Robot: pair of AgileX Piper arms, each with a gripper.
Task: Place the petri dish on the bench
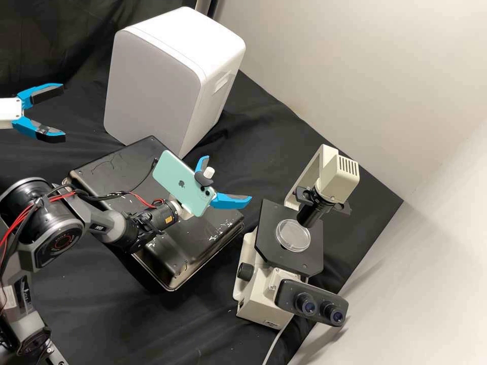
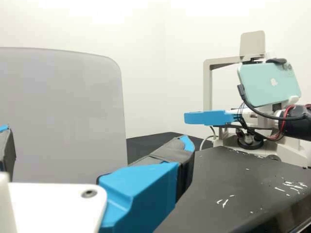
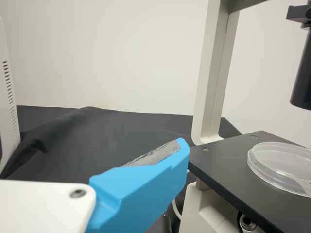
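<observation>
Right gripper (image 1: 227, 180): spread wide, nothing between its jaws; it hangs over the right end of the slab, just short of the microscope stage.
Right fingers (image 3: 146, 187): hard bright blue plastic, wedge-shaped, each with a dull grey pad strip along the inner face.
Phone (image 1: 183, 183): mint-green, smooth, round-cornered, fixed to the right wrist behind the fingers.
Wires (image 1: 137, 197): thin red and black strands running along the dark grey arm.
Petri dish (image 1: 293, 235): clear, round and shallow, lying flat on the stage under the dark lens tube (image 1: 309, 215), apart from both grippers.
Stage (image 1: 270, 223): flat matte black plate with angled corners.
Microscope (image 1: 264, 299): cream body with a boxy, slotted lamp housing on a bent arm above and twin dark eyepieces in front; it stands by the bench's right edge.
Slab (image 1: 116, 170): glossy black, round-cornered, flecked with white scratches; it lies mid-bench beneath the right arm.
White box (image 1: 172, 76): tall, smooth, matte, with rounded corners, near the far edge behind the slab.
Left gripper (image 1: 62, 112): also wide apart and empty, at the bench's left edge, well apart from the dish.
Left fingers (image 2: 141, 194): the same blue wedges with dark pads.
Bench (image 1: 284, 137): covered in soft, wrinkled black cloth.
</observation>
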